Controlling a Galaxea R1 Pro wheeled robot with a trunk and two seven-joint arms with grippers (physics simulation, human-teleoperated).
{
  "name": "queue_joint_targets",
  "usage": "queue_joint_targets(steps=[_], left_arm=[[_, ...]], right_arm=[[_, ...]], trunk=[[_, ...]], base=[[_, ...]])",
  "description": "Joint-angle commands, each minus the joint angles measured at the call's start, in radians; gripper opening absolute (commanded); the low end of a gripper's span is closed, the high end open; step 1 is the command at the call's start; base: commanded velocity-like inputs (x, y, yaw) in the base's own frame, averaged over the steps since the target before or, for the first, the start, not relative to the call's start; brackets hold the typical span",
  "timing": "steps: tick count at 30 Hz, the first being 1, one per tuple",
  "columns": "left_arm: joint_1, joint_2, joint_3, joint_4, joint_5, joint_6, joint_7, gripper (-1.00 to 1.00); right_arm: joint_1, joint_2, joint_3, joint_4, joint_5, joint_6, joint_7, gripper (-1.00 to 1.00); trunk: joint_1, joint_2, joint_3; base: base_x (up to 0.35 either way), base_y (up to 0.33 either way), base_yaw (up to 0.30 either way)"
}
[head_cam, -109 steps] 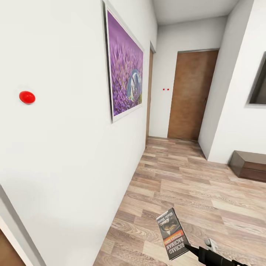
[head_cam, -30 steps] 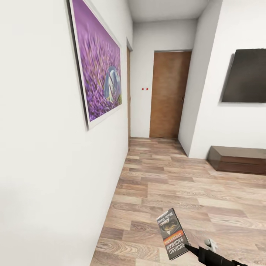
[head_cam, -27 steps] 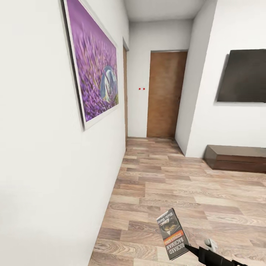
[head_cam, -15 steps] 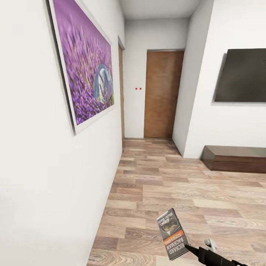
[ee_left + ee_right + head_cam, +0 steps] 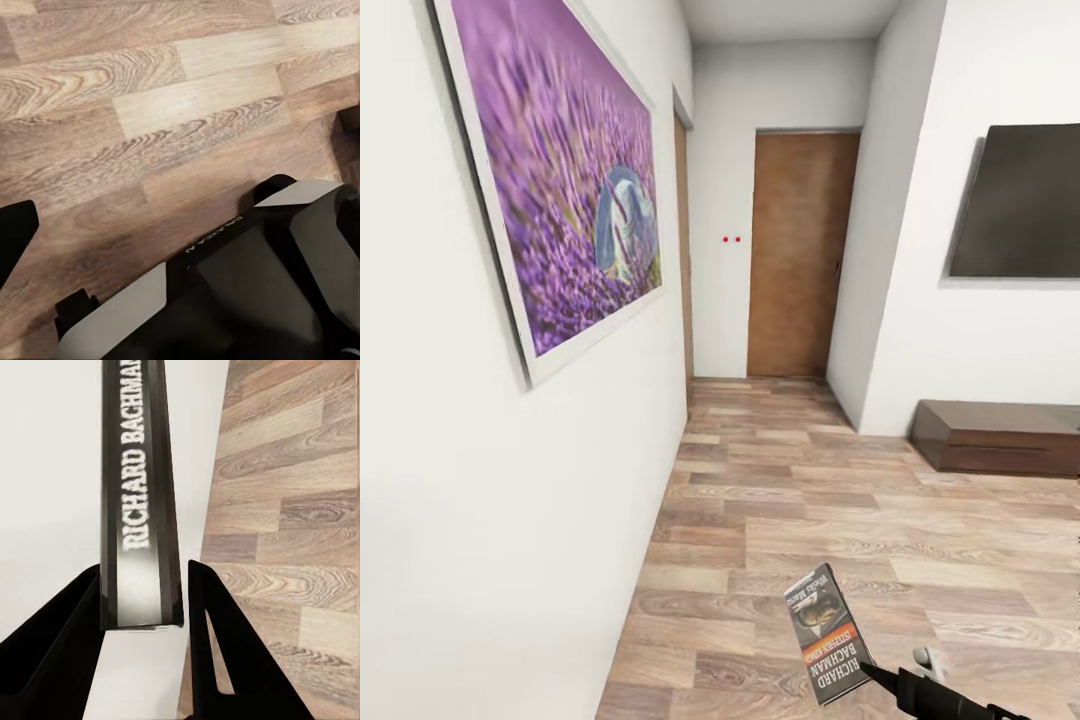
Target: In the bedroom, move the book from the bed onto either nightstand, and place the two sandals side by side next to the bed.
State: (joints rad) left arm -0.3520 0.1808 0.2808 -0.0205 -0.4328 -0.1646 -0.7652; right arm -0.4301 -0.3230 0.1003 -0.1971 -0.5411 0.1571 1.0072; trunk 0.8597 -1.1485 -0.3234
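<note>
The book [image 5: 825,632], a thin dark paperback with an orange band and "RICHARD BACHMAN" lettering, hangs over the wood-plank floor at the lower right of the head view. My right gripper [image 5: 870,672] is shut on its lower edge. In the right wrist view the book's spine [image 5: 142,510] stands between the two black fingers [image 5: 214,637], which press on it from both sides. A black piece [image 5: 11,236] at the edge of the left wrist view may be a finger of my left gripper. The bed, the nightstand and the sandals are out of view.
I am in a corridor with a white wall close on my left bearing a large purple painting [image 5: 560,180]. A brown door [image 5: 800,255] closes the far end. On the right are a dark screen [image 5: 1020,200] and a low dark-brown bench [image 5: 1000,437]. My base [image 5: 247,292] is below the left wrist.
The whole view has shifted: the painting has grown and slid left, and the screen and bench have moved further into view on the right. The book stays put in my right gripper.
</note>
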Motion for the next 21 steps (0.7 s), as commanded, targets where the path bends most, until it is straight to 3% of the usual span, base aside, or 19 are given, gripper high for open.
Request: queue_joint_targets(steps=[1,6,14,21], left_arm=[[0.000,0.000,0.008,0.000,-0.011,-0.006,-0.002,1.00],[0.000,0.000,0.008,0.000,-0.011,-0.006,-0.002,1.00],[0.000,0.000,0.008,-0.001,-0.011,-0.006,-0.002,1.00],[0.000,0.000,0.008,0.000,-0.011,-0.006,-0.002,1.00]], right_arm=[[-0.001,-0.001,0.004,-0.001,-0.013,0.009,0.002,-1.00],[-0.001,-0.001,0.004,-0.001,-0.013,0.009,0.002,-1.00],[-0.001,-0.001,0.004,-0.001,-0.013,0.009,0.002,-1.00],[-0.001,-0.001,0.004,-0.001,-0.013,0.009,0.002,-1.00]], trunk=[[0.001,-0.001,-0.002],[0.001,-0.001,-0.004],[0.001,-0.001,-0.005],[0.001,-0.001,-0.005]], base=[[0.331,0.000,-0.171],[0.331,0.000,-0.153],[0.331,0.000,-0.028],[0.331,0.000,-0.220]])
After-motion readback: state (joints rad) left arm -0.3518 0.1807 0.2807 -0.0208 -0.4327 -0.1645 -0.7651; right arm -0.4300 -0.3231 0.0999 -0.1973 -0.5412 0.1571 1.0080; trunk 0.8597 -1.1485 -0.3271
